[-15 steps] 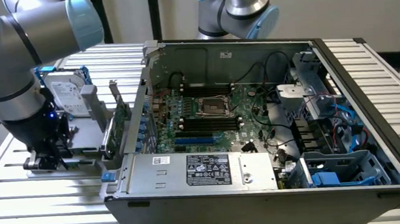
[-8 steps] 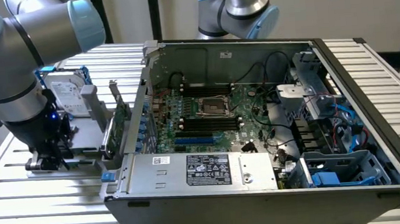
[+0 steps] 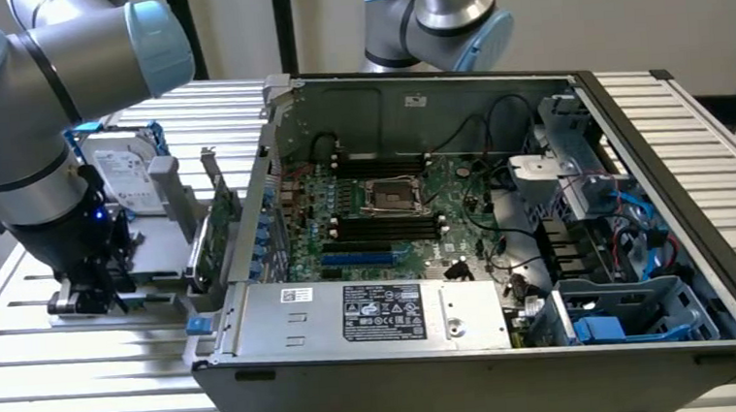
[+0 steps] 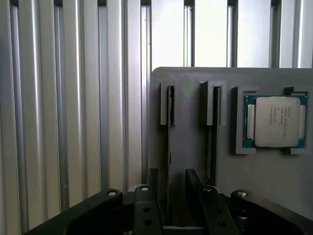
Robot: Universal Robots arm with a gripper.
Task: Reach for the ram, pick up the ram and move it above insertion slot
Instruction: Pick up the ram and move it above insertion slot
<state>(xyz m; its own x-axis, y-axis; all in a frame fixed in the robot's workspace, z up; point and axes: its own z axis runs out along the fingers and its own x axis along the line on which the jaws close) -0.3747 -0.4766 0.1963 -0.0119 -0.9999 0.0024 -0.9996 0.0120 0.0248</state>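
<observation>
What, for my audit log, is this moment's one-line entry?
phase: reach | gripper: open, straddling ram | ram: seated in grey holder | lifted: no

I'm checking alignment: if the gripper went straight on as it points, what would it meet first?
Likely the ram, on edge in the grey holder; it lines up between the open fingers of the gripper, which would straddle it. Depth is unclear.

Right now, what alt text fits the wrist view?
Open jaws straddle a ram stick standing on edge in a grey holder. A second stick stands in the next slot and a processor lies in a recess beside it, all on a slatted metal table.
</observation>
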